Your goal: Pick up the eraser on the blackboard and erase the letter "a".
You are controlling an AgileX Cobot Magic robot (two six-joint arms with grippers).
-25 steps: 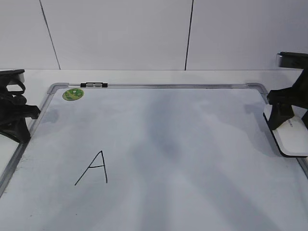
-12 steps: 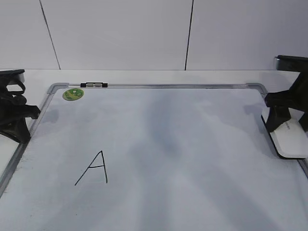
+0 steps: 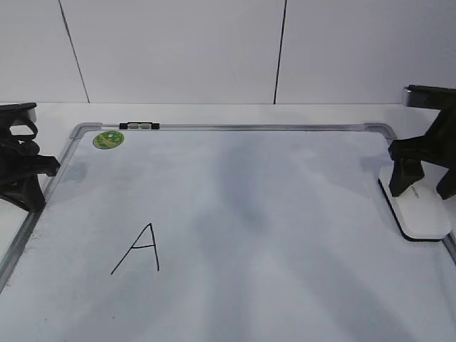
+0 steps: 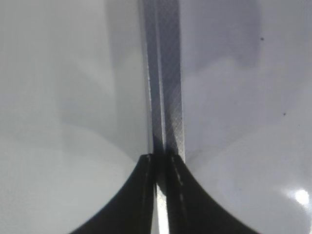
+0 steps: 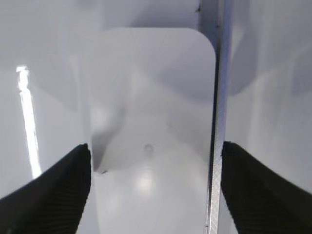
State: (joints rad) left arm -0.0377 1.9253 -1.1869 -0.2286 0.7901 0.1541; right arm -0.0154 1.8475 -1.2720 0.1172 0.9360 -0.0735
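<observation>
Eraser (image 3: 420, 210) lies flat at the blackboard's (image 3: 235, 214) right edge; right gripper (image 5: 155, 187), jaws wide, should straddle it squarely before closing.

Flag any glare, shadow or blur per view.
Exterior view: soft grey shadow bands across the blackboard, capital A sharp. Left wrist view: glare spot low right, left pincer blurred over the frame. Right wrist view: bright streak at left, right pincer tips soft, eraser shadowed on top.

Between the spread jaws sits the eraser (image 5: 151, 122), smooth glossy white plastic (thin black base); beside it, the blackboard (image 3: 249, 214) looks glossy white, its silver metal frame finely textured.
</observation>
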